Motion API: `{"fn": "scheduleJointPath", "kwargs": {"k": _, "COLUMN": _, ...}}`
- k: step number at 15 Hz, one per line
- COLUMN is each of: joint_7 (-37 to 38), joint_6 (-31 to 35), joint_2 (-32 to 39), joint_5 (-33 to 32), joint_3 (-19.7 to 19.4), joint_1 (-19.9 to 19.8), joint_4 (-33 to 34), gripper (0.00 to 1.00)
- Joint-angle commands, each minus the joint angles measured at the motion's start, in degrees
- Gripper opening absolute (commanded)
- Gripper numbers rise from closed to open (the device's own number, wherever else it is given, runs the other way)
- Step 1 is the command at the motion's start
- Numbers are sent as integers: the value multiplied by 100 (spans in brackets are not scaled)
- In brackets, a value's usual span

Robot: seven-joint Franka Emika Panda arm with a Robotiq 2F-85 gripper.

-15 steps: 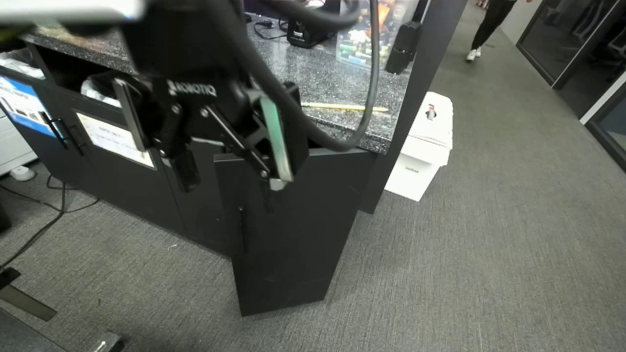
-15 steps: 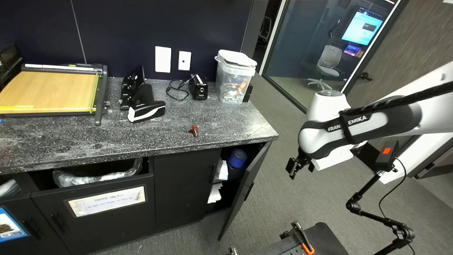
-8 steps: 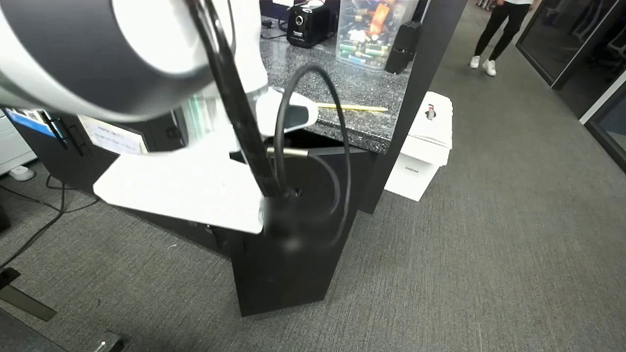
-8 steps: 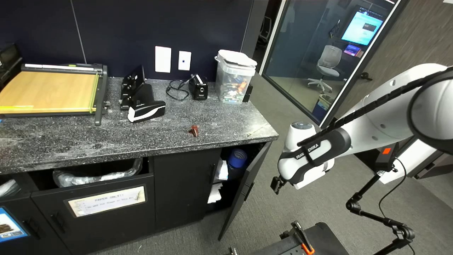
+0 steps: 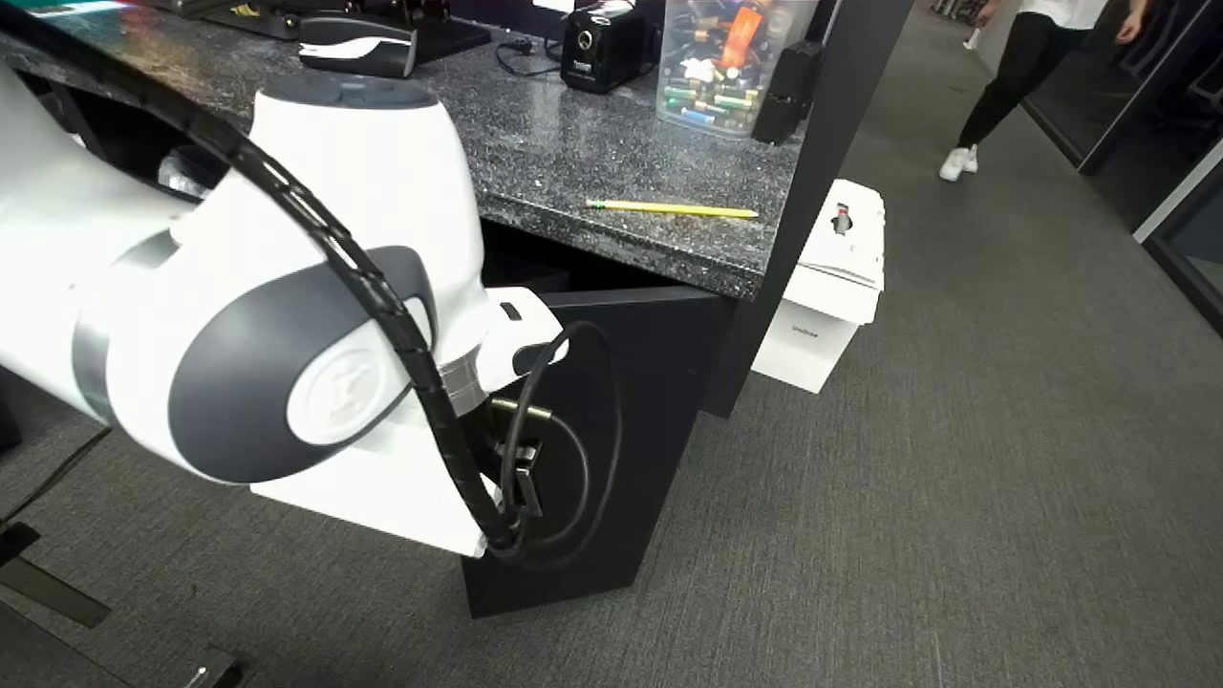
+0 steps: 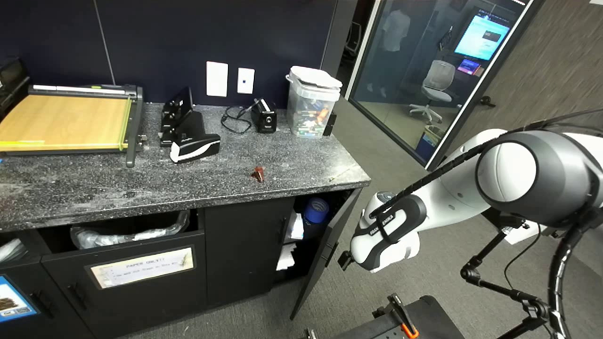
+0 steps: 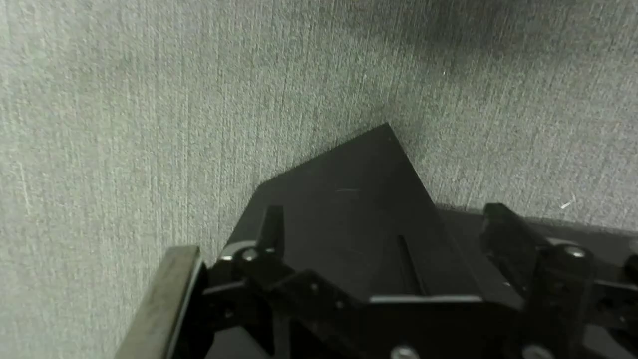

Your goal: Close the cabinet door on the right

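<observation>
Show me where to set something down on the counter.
Bare counter lies between the red scrap, sharpener, tub and pencil; another strip runs along the front from cutter to scrap. Crowded: the back, with cutter, sharpener and tub; below, the hand is by the open door.

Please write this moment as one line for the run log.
cabinet door: standing open | claw: open, empty, on side with handle | contact: unclear | task: unfinished

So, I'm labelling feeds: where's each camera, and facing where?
An exterior view: raised, facing down at the open cabinet door; arm at left.
An exterior view: raised, facing the countertop and wall; arm, gripper at right.
Wrist view: on the arm, facing down at carpet; gripper fingers low.
Both exterior views share countertop and cabinet door.
</observation>
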Motion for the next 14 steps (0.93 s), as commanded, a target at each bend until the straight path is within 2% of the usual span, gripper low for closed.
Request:
{"fn": "scheduleJointPath", "kwargs": {"k": 1, "joint_7": -509, "joint_6": 705, "joint_2": 650, "joint_5": 190, "joint_3": 642, "joint_1": -559, "joint_4": 560, "gripper": 100}}
{"fn": "scheduleJointPath", "kwargs": {"k": 2, "joint_7": -582, "joint_6": 863, "joint_2": 799, "joint_5": 154, "joint_3": 781, "joint_1": -673, "joint_4": 681, "gripper": 100}}
{"fn": "scheduleJointPath", "kwargs": {"k": 4, "joint_7": -714, "joint_6": 1045, "joint_2": 1064, "joint_5": 72, "joint_3": 1016, "joint_1": -881, "joint_4": 934, "gripper": 74}}
{"fn": "scheduleJointPath", "kwargs": {"k": 7, "joint_7": -878, "joint_6": 1137, "joint_2": 1370, "joint_5": -17, "joint_3": 1277, "joint_1": -1117, "joint_4": 1248, "gripper": 49}}
{"fn": "scheduleJointPath", "kwargs": {"k": 10, "joint_7": -1076, "joint_6": 1153, "joint_2": 1555, "joint_5": -81, "joint_3": 1507, "joint_1": -1328, "joint_4": 1389, "gripper": 27}}
{"fn": "scheduleJointPath", "kwargs": {"k": 13, "joint_7": -1326, "joint_6": 1097, "joint_2": 1740, "joint_5": -126, "joint_3": 1971, "joint_1": -1696, "joint_4": 1488, "gripper": 5}}
{"fn": "scheduleJointPath", "kwargs": {"k": 14, "joint_7": -1352, "joint_6": 1065, "joint_2": 1800, "joint_5": -102, "joint_3": 2115, "joint_1": -1762, "joint_4": 1576, "gripper": 1}}
